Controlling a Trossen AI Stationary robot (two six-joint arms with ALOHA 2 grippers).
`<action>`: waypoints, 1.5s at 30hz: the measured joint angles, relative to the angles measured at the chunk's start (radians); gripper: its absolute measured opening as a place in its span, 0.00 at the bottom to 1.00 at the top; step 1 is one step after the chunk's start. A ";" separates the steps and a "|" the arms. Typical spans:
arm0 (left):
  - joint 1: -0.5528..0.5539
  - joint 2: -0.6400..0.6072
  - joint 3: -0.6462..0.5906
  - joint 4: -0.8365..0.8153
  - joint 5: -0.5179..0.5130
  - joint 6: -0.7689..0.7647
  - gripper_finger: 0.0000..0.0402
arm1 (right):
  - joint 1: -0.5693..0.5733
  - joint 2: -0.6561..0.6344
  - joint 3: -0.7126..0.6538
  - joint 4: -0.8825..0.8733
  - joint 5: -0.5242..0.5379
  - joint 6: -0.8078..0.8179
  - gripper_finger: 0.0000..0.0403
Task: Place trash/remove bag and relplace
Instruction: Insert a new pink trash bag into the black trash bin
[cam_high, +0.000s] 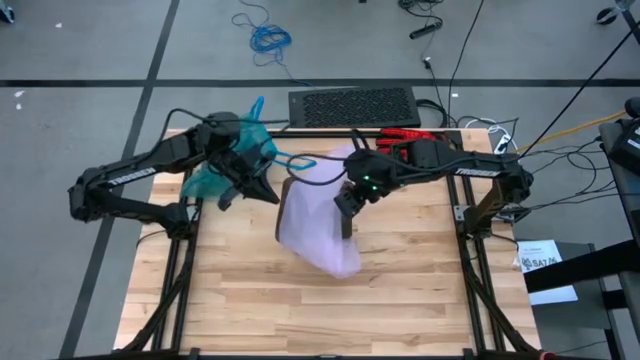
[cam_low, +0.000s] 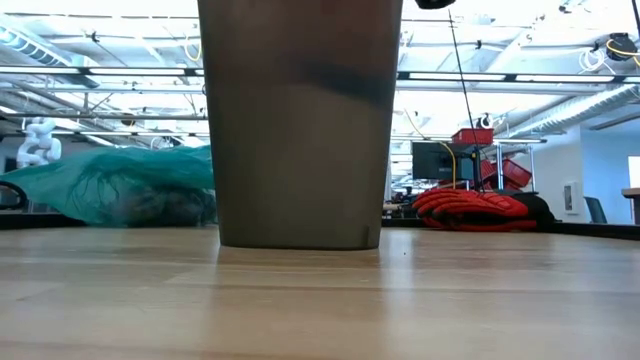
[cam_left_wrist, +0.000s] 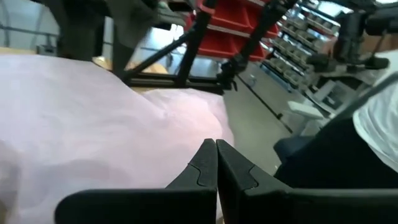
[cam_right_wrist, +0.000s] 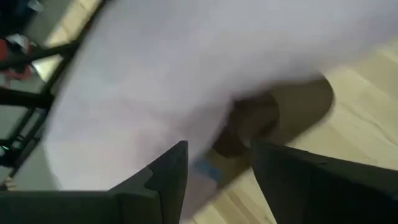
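Observation:
A tall brown bin (cam_low: 300, 120) stands upright mid-table. A pale pink-lilac bag (cam_high: 320, 225) is draped over its top. The teal bag (cam_low: 120, 185) lies on the table's far left part, with dark wads showing through its film. My left gripper (cam_high: 268, 192) is shut at the bin's left rim, right at the pink film (cam_left_wrist: 124, 124). My right gripper (cam_right_wrist: 214, 168) is open at the bin's right rim (cam_right_wrist: 261, 118), its fingers on either side of the pink bag's blue edge (cam_right_wrist: 205, 169). My left gripper (cam_left_wrist: 216, 149) has its fingertips shut right at the pink-lilac bag, on the side of the bin toward the table's left. Whether any film lies between the tips, I cannot tell.
A red-and-black glove (cam_low: 478, 210) lies at the table's far right. A dark perforated panel (cam_high: 352, 105) sits beyond the far edge. A blue tie (cam_high: 298, 160) trails between the teal bag and the bin. The near half of the table (cam_high: 300, 310) is bare wood.

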 joint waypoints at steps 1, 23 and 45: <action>-0.008 0.005 0.000 0.000 0.000 0.001 0.00 | 0.000 0.000 0.000 -0.024 -0.006 0.004 0.41; -0.078 0.140 0.000 -0.012 -0.408 0.007 0.00 | -0.024 0.080 0.000 0.152 -0.091 -0.015 0.39; -0.077 0.161 0.000 0.021 -0.557 0.023 0.00 | -0.047 -0.048 -0.004 -0.266 0.006 0.087 0.29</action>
